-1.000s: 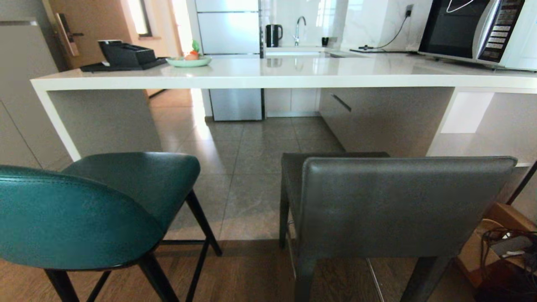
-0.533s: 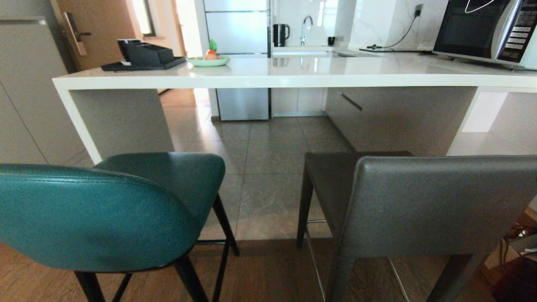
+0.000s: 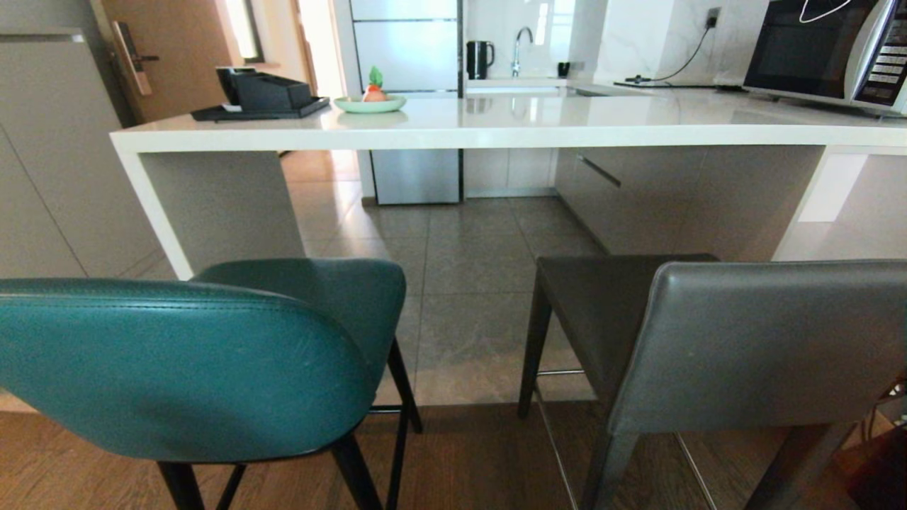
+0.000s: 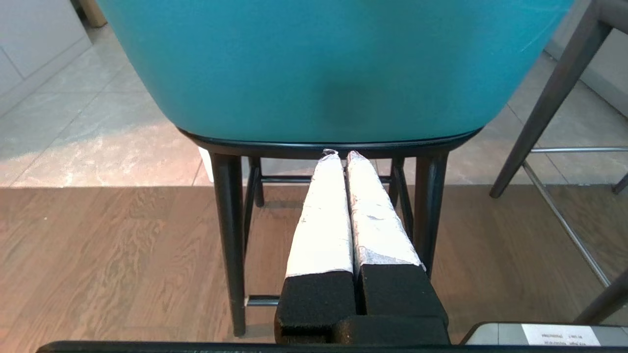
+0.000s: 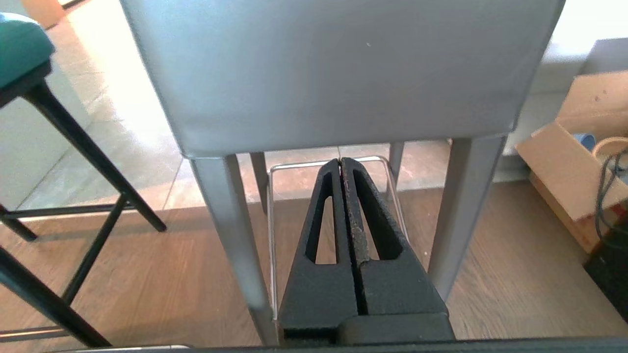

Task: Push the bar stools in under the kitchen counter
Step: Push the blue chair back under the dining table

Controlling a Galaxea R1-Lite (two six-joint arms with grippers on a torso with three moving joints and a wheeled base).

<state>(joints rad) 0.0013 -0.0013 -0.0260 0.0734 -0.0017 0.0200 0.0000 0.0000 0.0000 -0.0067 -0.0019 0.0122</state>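
The teal bar stool stands at the left and the grey bar stool at the right, both in front of the white kitchen counter, backs toward me. Their seats reach toward the counter's front edge. In the left wrist view my left gripper is shut and empty, its white-wrapped tips right at the lower rim of the teal stool. In the right wrist view my right gripper is shut and empty, just below the backrest of the grey stool. Neither arm shows in the head view.
On the counter sit a black tray, a green plate and a microwave. A cardboard box with cables stands on the wooden floor right of the grey stool. Grey cabinets line the left wall.
The whole head view has shifted: counter and stools now sit further right in the picture and the stool backs look larger, so the camera has moved left and nearer.
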